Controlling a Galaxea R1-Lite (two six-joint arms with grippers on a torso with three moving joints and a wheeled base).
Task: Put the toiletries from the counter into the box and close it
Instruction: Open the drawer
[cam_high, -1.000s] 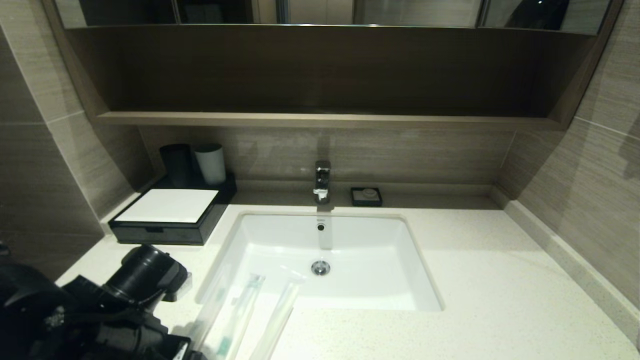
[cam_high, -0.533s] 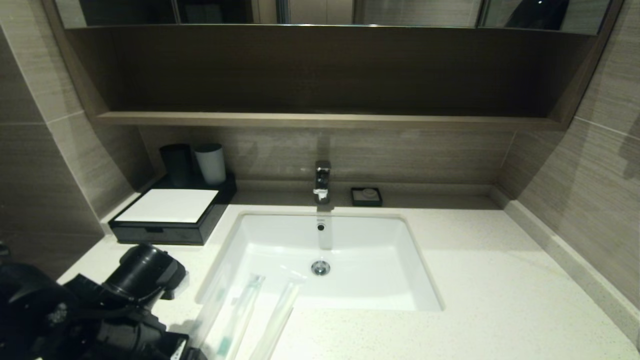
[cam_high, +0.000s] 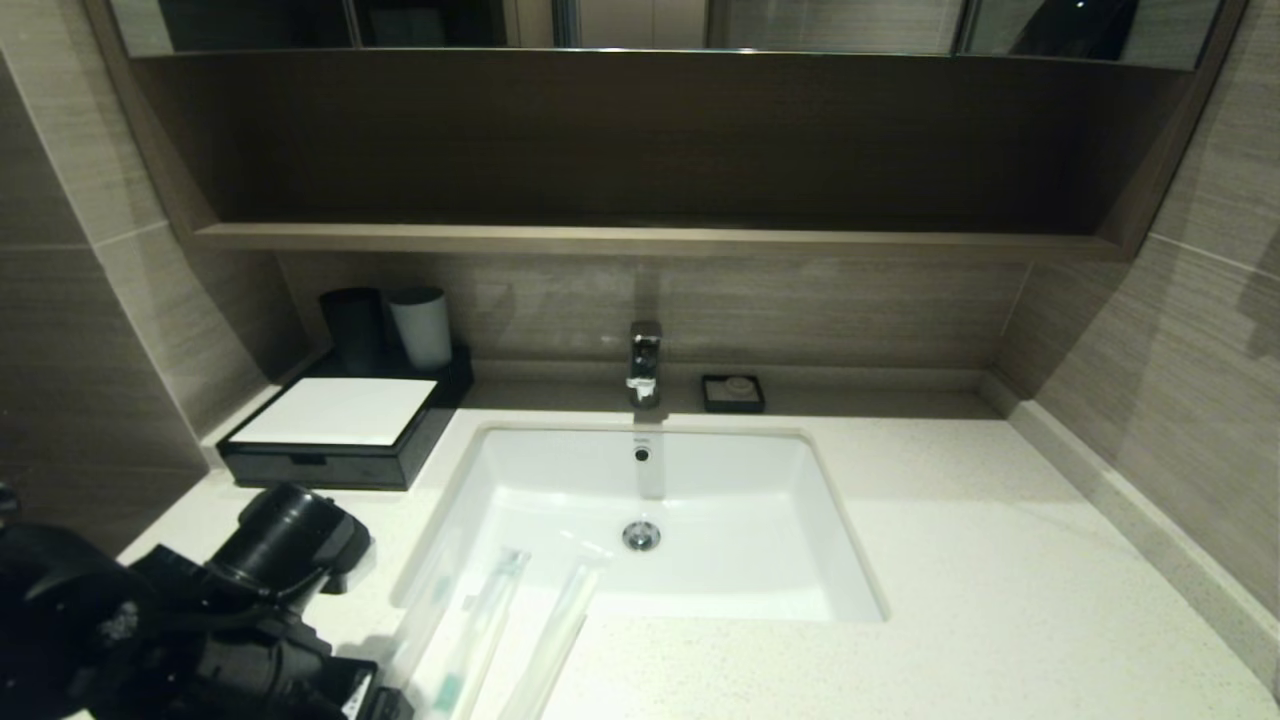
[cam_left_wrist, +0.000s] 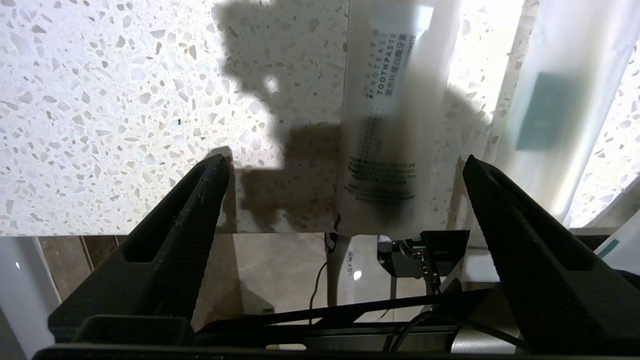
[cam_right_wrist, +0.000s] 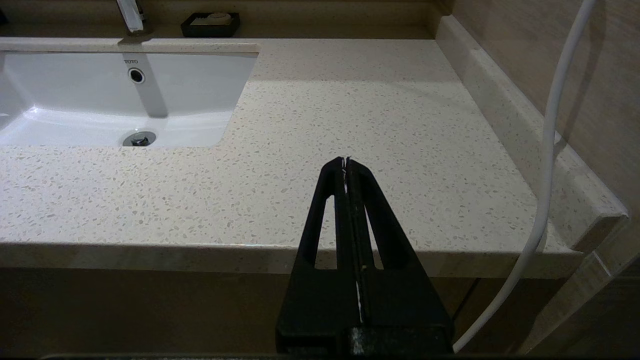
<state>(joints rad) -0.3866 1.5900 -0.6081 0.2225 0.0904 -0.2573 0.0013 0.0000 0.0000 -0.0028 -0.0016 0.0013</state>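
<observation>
Three slim clear-wrapped toiletry packets (cam_high: 480, 630) lie side by side at the counter's (cam_high: 950, 560) front edge, left of centre; one shows a toothbrush with teal marks. In the left wrist view a whitish toothpaste packet (cam_left_wrist: 395, 125) lies between the wide-open jaws of my left gripper (cam_left_wrist: 345, 160), untouched, its end overhanging the counter edge. A packet with a teal patch (cam_left_wrist: 550, 110) lies beside it. The left arm (cam_high: 280, 560) is at the near left. The black box (cam_high: 330, 430) with a white top stands at the back left, drawer shut. My right gripper (cam_right_wrist: 345, 161) is shut and empty over the right front edge.
The white sink (cam_high: 800, 480) fills the middle, with a tap (cam_high: 645, 360) behind it. A dark cup (cam_high: 352, 328) and a white cup (cam_high: 422, 325) stand behind the box. A small black soap dish (cam_high: 733, 392) sits by the back wall. A white cable (cam_right_wrist: 550, 150) hangs at the right.
The left arm has shifted very slightly toward the back. The packets, the box and the rest stay where they were.
</observation>
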